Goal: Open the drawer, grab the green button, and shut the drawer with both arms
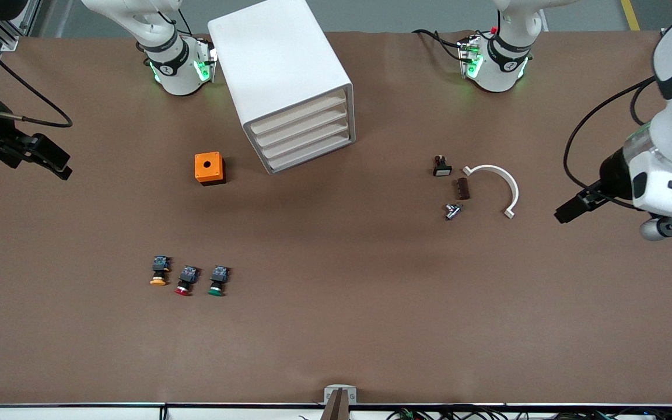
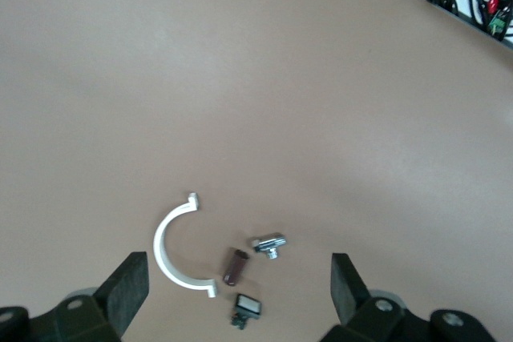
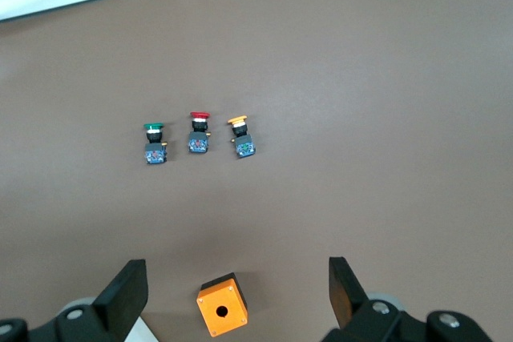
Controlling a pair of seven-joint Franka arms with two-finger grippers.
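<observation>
With both black two-finger grippers, left [image 2: 232, 294] and right [image 3: 232, 294], wide open and empty, one should hook a shut white plastic drawer's cream lip [image 1: 307, 135] squarely, while the green-capped button [image 1: 217, 280] lies on the table nearer the camera.

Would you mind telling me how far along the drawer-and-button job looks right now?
Nothing looks done: all four drawers of the cabinet are shut, and the green button lies on the table beside the red and orange ones. Nothing is in hand; the left gripper and right gripper wait open. Opening, taking and closing remain.
</observation>
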